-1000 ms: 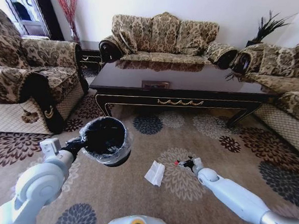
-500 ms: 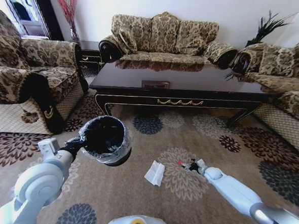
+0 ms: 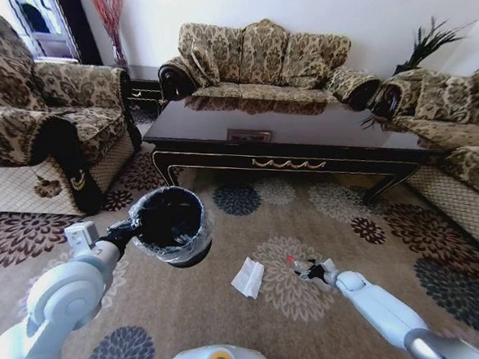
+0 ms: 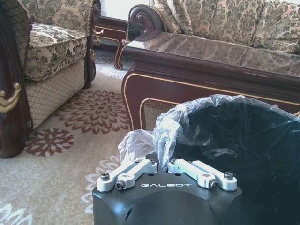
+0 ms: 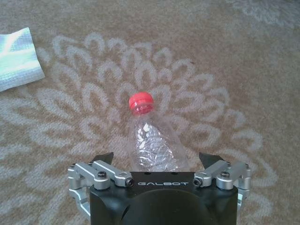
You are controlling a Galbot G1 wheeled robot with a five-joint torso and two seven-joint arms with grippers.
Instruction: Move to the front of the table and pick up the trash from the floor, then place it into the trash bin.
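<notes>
Since the earlier frames, the right claw (image 3: 313,272) is being lowered to the carpet and drawn slightly away from the trash bin (image 3: 170,224), toward the right. It is now being held released, jaws spread on either side of the clear plastic bottle (image 5: 152,143) with the red cap (image 5: 141,102), not yet clenched on it. The bottle is lying on a carpet flower well to the right of the bin, in front of the table (image 3: 287,138). The white napkin (image 3: 248,277) is lying between bin and bottle, nearer the bottle, untouched. The bin is being held off the floor by the left claw (image 4: 161,168), which is clenched on its bagged rim. Progress is judged early: the drive to the surface looks done, nothing is seen dropped in the bin, and both pieces are left to be picked up.
</notes>
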